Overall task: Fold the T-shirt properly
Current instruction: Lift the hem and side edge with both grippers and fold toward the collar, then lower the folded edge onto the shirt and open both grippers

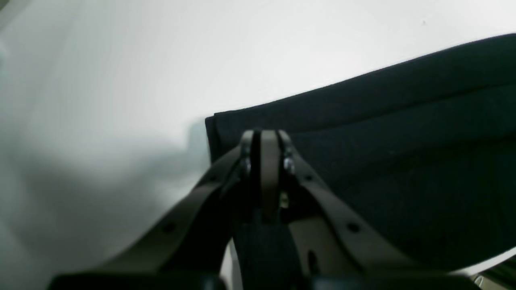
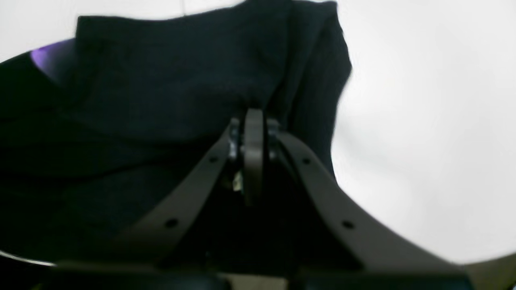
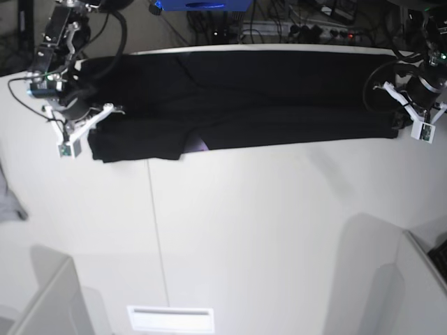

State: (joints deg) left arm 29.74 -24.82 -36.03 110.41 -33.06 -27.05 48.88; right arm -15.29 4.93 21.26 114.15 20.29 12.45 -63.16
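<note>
T-shirt (image 3: 244,98) held up (black), both tools shut

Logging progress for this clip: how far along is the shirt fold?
Done: the T-shirt is held up as a long band above the table, one lengthwise fold in. In hand: the left gripper and right gripper are each shut on an end. Left: folding the ends inward into a compact stack.

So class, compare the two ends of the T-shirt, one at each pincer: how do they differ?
At the left pincer the T-shirt ends in a straight, flat edge; at the right pincer it bunches into a sleeve fold. Purple print peeks out only nearer the right pincer. Both pincers are shut on black cloth.
</note>
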